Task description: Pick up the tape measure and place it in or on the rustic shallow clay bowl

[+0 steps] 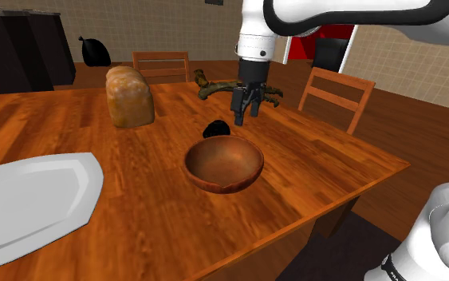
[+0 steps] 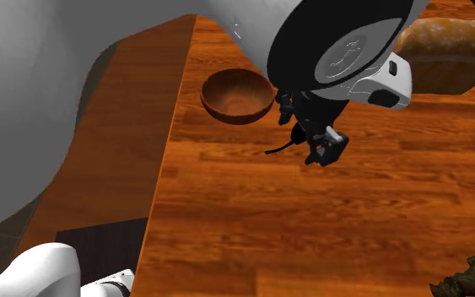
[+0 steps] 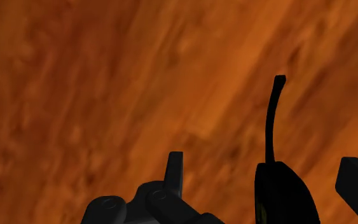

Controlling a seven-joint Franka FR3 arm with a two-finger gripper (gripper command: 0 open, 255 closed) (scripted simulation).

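My tool [image 1: 243, 116] hangs released a little above the centre of the shoulder view, over the worktop [image 1: 159, 231], and it grasps nothing. The tape measure [image 1: 217, 128], a small black body, lies on the wood just to the lower left of my fingertips in that view. The brown bowl [image 1: 224, 164] stands near it, lower in the frame. In the wrist view the tape measure sits between my two fingers [image 3: 175, 167], but not in the middle. It is much closer to one finger than to the other, and its thin black tongue [image 3: 271, 121] points away from me.

I judge that I am in the approach for the grasp. To do it well, I should first shift sideways until the body is centred between the fingers. Then I should go straight down and close on the body only, not on the tongue. The body looks small, so an off-centre close could push it away. The bowl is near, so I should keep clear of its rim.
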